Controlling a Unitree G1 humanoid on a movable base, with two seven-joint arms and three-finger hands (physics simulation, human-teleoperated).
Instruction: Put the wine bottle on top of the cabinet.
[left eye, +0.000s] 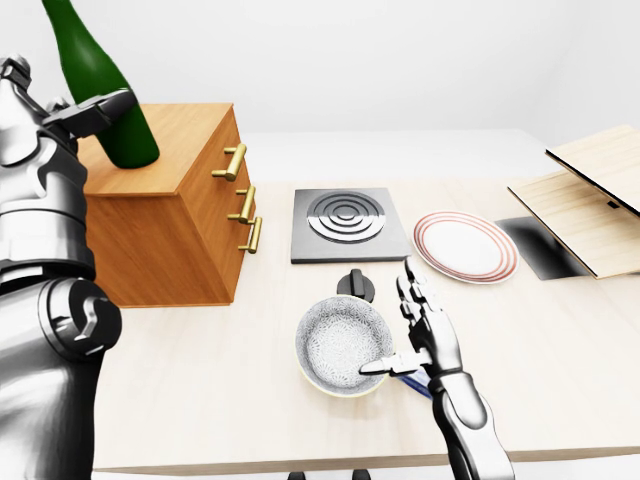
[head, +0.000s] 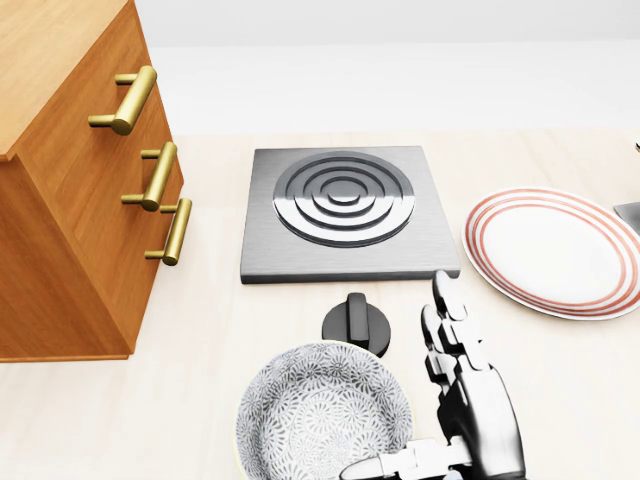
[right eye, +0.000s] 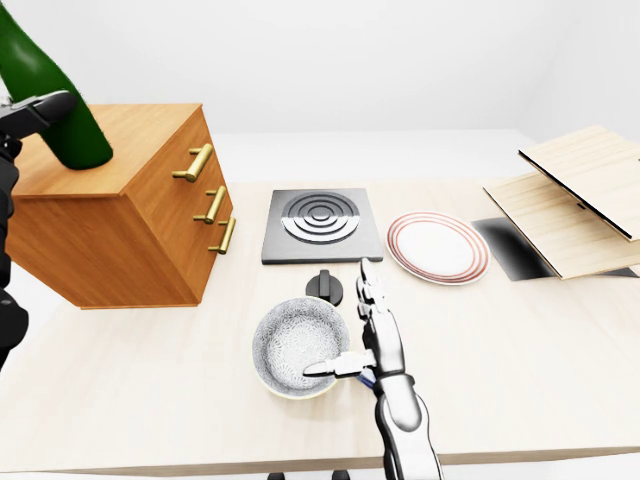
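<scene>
Wine bottle: green glass, tilted, held over the left part of the cabinet top in the left-eye view. Its base appears to sit at or just above the wooden top surface; contact cannot be confirmed from either eye view.

Left robot hand: fingers wrapped round the lower body of the bottle, pinching it. The arm fills the left edge of the left-eye view.

Right robot hand: empty, fingers loosely extended and spread apart, pointing toward the far side, thumb stuck out to the left over the rim of the patterned bowl. It holds nothing and plays no part in the placement.

Other items on the tabletop: black knob just beyond the bowl, square hob plate farther off, red-rimmed plate to the right, wooden boards at far right. All well apart from the cabinet.

Progress, judged: transport looks essentially complete, since the bottle is already over the cabinet top. Remaining: bring the bottle upright, seat the base flat on the wood, open the left fingers, withdraw the arm.

Risk, judged: the bottle is tall and leaning; releasing before it stands square could tip it off the left edge.
</scene>
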